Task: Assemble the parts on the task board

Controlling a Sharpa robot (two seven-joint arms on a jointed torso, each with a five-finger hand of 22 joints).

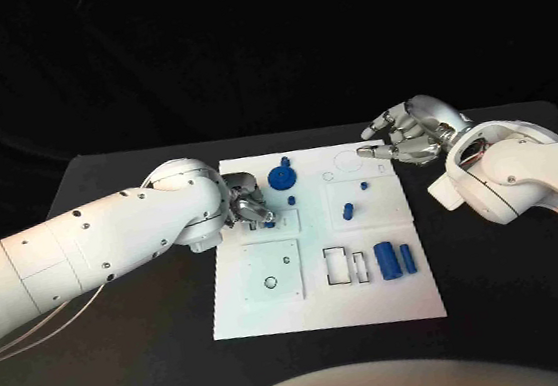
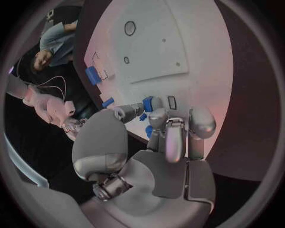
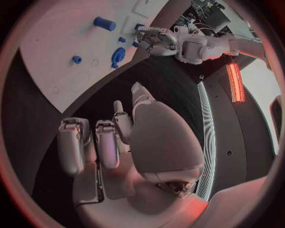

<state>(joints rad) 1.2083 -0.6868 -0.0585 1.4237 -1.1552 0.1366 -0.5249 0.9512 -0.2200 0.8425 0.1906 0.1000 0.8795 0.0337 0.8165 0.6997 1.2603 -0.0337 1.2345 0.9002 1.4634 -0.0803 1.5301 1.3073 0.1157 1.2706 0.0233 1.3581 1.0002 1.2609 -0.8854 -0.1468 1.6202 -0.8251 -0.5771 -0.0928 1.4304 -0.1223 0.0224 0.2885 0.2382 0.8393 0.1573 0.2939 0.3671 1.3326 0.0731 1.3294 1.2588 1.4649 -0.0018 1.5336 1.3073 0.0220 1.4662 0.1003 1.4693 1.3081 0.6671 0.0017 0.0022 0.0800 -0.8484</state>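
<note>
The white task board (image 1: 324, 297) lies mid-table. My left hand (image 1: 250, 208) is low over its left edge and pinches a small blue part (image 2: 147, 103) between thumb and a finger, close to the board (image 2: 160, 42). My right hand (image 1: 408, 135) hovers over the board's far right corner, its fingers loosely bent and apart with nothing in them. A blue knob-shaped part (image 1: 285, 174) stands near the far edge, and a short blue peg (image 1: 347, 209) lies mid-board. Two blue cylinders (image 1: 396, 260) lie side by side at the right. In the right wrist view, the right hand (image 3: 107, 137) faces the board (image 3: 53, 42) and the knob-shaped part (image 3: 118, 56).
A square white plate (image 1: 273, 273) with small holes sits on the board's near left. Rectangular outlined slots (image 1: 343, 264) lie beside the cylinders. Black table (image 1: 136, 381) surrounds the board on all sides.
</note>
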